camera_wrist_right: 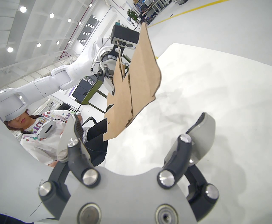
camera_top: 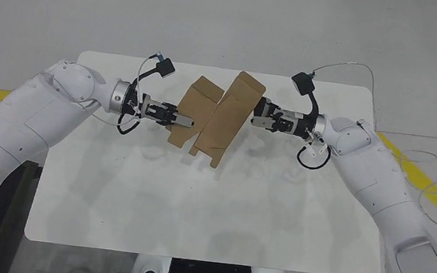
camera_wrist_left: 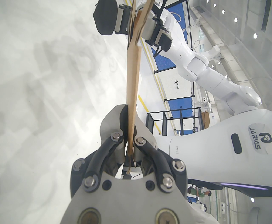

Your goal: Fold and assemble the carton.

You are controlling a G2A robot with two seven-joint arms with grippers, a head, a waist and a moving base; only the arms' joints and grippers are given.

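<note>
Flat carton [camera_top: 216, 116] held up between the two arms, above the far middle of the white table [camera_top: 194, 214].

The left gripper [camera_top: 182, 121] is clamped on one edge of the brown cardboard blank, its fingers pinched tight against the sheet in its own wrist view [camera_wrist_left: 128, 123]. The right gripper [camera_top: 254, 118] sits at the opposite edge with its jaws spread wide [camera_wrist_right: 139, 118], one finger [camera_wrist_right: 73, 127] on each side of the cardboard, not pressing it. The carton [camera_wrist_right: 136, 84] is still unfolded, its flaps and creases showing, and hangs clear of the tabletop.
</note>
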